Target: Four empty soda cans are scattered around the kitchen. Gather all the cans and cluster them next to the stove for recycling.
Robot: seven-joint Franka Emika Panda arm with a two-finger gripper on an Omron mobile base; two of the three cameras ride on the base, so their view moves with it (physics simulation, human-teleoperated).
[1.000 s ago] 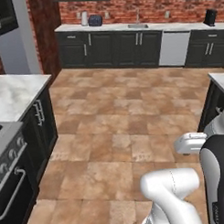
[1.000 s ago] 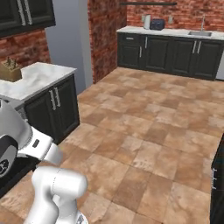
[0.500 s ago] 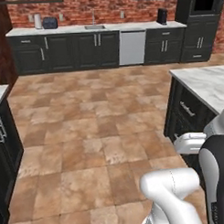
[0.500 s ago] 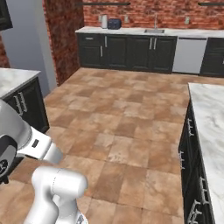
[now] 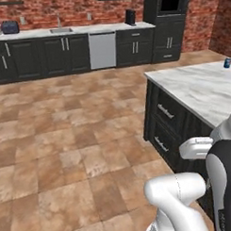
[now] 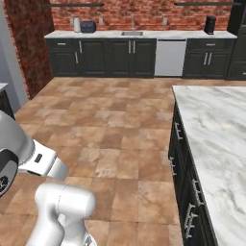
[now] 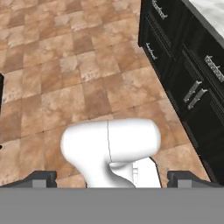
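Hand view looks down past my own fingertips (image 7: pixel 41 178), which sit wide apart at the bottom with nothing between them, so my gripper (image 7: pixel 112 179) is released and empty. Beyond them lie tan floor tiles (image 7: pixel 65 78) and the dark drawers (image 7: pixel 192 92) of the island, whose pulls I can make out. From the left base view the island (image 5: pixel 201 93) stands just right of me with a white marble top, and on its far corner stands one blue can (image 5: pixel 227 62), upright as far as I can tell, well apart from my hand. I judge it light and thin-walled, since the cans are empty: easy to lift, easy to dent, and smooth enough to slip or tip if nudged. I would take it around the middle of its body with a gentle squeeze, fingers on opposite sides, not at the silver top. The can is tiny and near the picture's edge, so its label and exact pose are hard to read. Farther off runs the back counter (image 6: pixel 144 34) under the brick wall (image 6: pixel 125 9), with a sink (image 6: pixel 131 33), a dishwasher (image 6: pixel 168 57) and a toaster (image 6: pixel 88 27). I cannot make out other cans or the stove from here.
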